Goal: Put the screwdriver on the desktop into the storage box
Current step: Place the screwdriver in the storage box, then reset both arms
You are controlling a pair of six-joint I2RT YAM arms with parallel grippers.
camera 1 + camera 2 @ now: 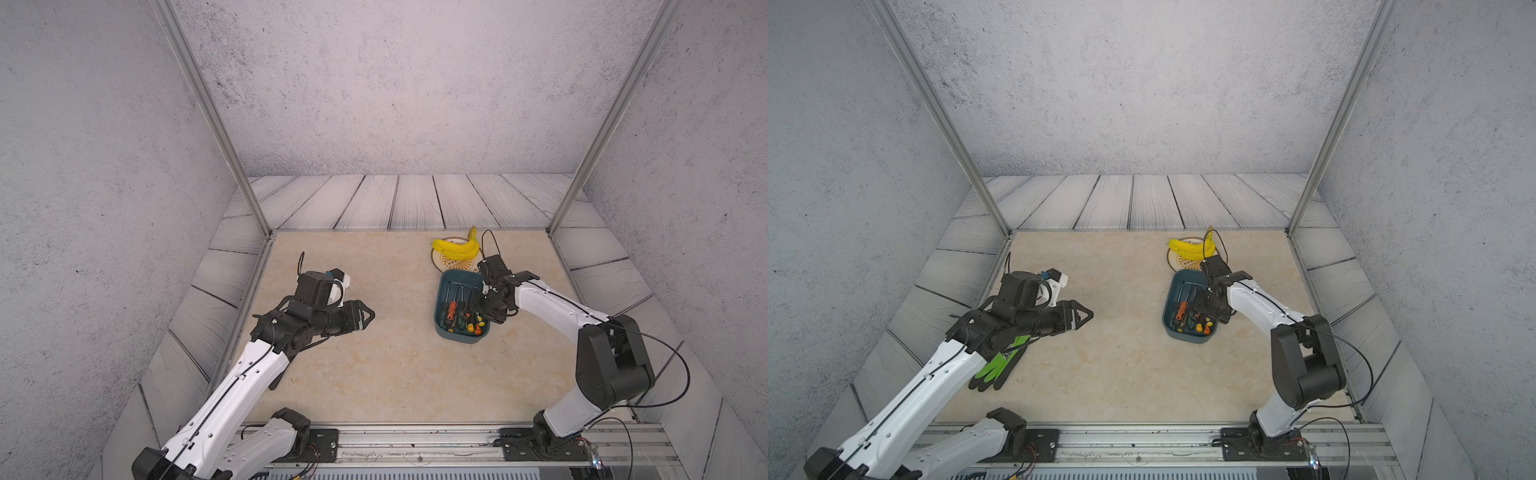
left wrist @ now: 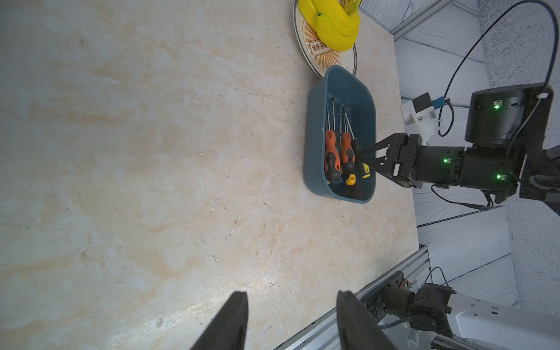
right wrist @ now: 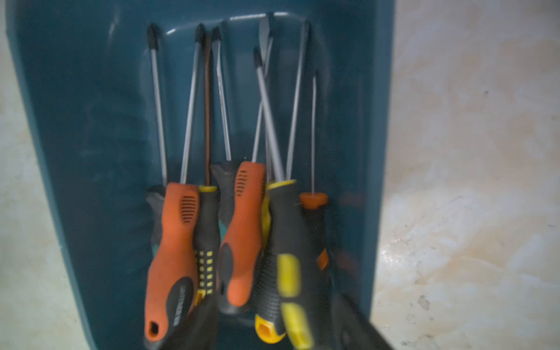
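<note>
Beige desktop (image 1: 374, 374) | storage box (image 1: 444, 328) was set far right, screwdrivers (image 2: 333, 154) laid inside | right gripper (image 2: 363, 159) was parted over it, black-yellow screwdriver (image 3: 288, 242) between its fingers (image 3: 194, 330), judged loose, not gripped | left gripper (image 2: 292, 295) was parted, empty, parked left, judged out of the way

Desktop (image 1: 374, 374) carries storage box (image 1: 461, 337); patterned plate (image 2: 325, 57); green glove (image 1: 1000, 365)

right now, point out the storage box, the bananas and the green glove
storage box (image 1: 458, 336), in a top view, near outer wall
bananas (image 1: 455, 249), in a top view, middle of the bunch
green glove (image 1: 998, 365), in a top view, middle of the glove
</note>
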